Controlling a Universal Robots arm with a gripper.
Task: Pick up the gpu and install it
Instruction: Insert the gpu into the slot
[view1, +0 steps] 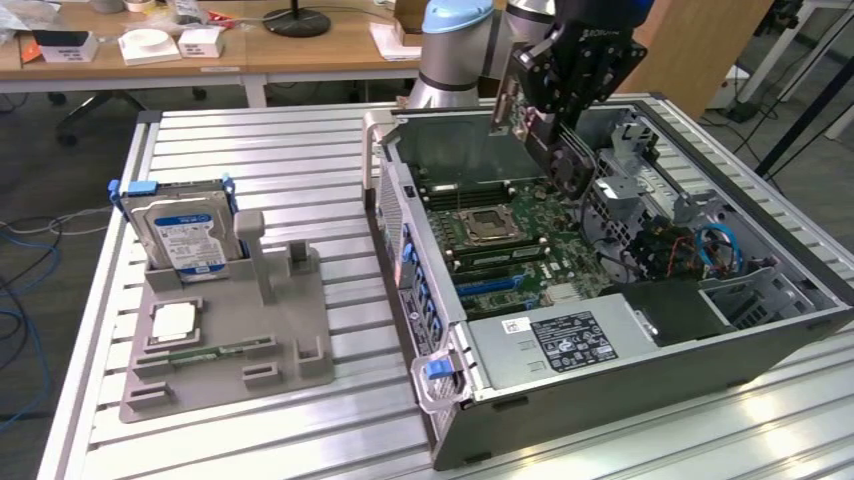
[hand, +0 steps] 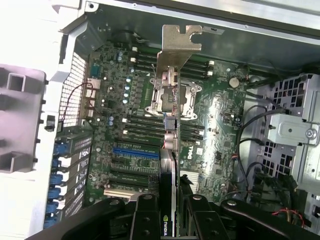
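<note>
Our claw (hand: 172, 222) is closed partway, its fingers (hand: 145, 220) pinching the gpu (hand: 171, 145) by its two faces at one end. We see the card held on edge, with its bracket (hand: 179, 42) at the end away from the grip. The gpu hangs over the open case (view1: 694, 370), above the motherboard (view1: 514, 240), and sits in no slot.

We judge three risks from here. The grip takes the card at one end, so a knock at the bracket end could twist it between the fingers. If the card's edge comes down out of line with the blue slot (hand: 132, 150), it would press on the board or its parts instead of seating. The bracket could also catch on the case wall, and the claw's body could foul the cables (view1: 707, 245) beside the board.

From the wrist view we get the card edge-on, so we can read its line against the slots and the fingers on either face. From the exterior view we get its height: the card looks tilted and clear of the board. That view also gives us the desk (view1: 280, 150), where a holder (view1: 287, 330) stands well apart from the case with a hard drive (view1: 187, 235) upright in it.
</note>
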